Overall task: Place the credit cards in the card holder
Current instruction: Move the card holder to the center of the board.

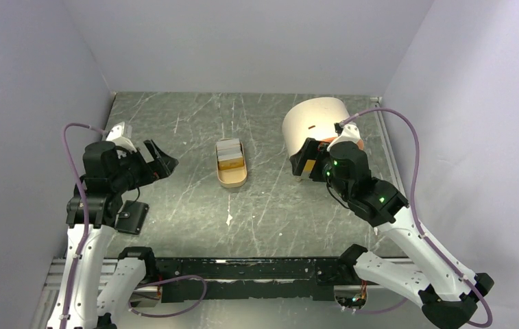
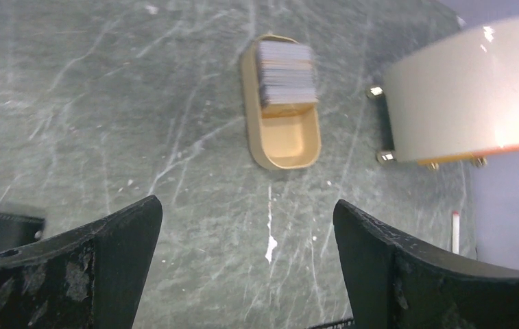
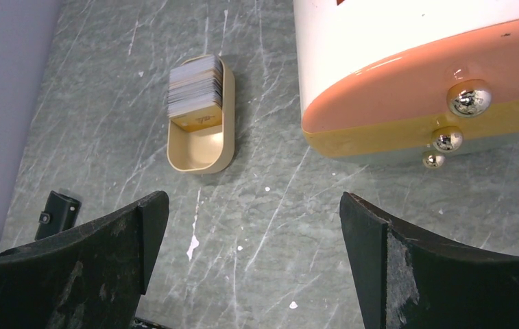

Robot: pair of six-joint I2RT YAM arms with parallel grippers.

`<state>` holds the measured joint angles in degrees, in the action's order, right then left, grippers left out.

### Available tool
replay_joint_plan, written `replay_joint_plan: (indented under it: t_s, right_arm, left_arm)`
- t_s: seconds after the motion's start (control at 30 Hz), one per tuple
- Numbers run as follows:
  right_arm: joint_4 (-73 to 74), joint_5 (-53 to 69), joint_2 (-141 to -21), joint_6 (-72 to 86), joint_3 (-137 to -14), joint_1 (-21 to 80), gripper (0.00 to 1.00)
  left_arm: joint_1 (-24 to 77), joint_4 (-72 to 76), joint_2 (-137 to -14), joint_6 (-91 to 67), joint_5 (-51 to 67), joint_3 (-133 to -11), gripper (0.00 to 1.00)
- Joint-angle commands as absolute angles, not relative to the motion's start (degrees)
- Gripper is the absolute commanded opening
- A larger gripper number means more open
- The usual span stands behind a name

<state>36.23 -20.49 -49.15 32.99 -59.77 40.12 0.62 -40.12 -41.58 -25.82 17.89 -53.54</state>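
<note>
Both pincers spread wide, nothing in them. My left pincer (image 1: 164, 161) hangs above the left side of the surface (image 1: 195, 116), fingers pointing toward the middle. My right pincer (image 1: 304, 161) hangs on the right, just in front of the big cream-and-orange cylinder (image 1: 315, 120) lying on its side. Both wrist views show only bare grey-green surface between the fingers.

Cards (image 1: 229, 152) sit stacked in the far half of the tan oval tray (image 1: 232, 179) mid-surface, between the two pincers. Top face whitish-grey, a yellow-orange one showing at the near end of the stack. Near half of the tray is bare.

Black wallet (image 1: 131, 216) lies flat on the surface at near left, by my left arm, well apart from the tray. Cannot tell if it is folded shut.
</note>
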Motion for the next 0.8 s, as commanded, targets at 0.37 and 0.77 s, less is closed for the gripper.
replay_joint_plan:
  t_s: [0.37, 0.77]
  right_arm:
    - [35.12, -20.54, -47.31, 33.05, -58.54, 39.72, 1.0]
    - [36.24, -21.1, -45.46, 32.89, -58.44, 39.74, 1.0]
  left_arm:
    - [-1.94, -56.24, -57.57, -59.95, -19.17, -49.11, 0.88]
    - [-14.38, -45.94, -65.36, -62.89, -19.33, -40.36, 0.93]
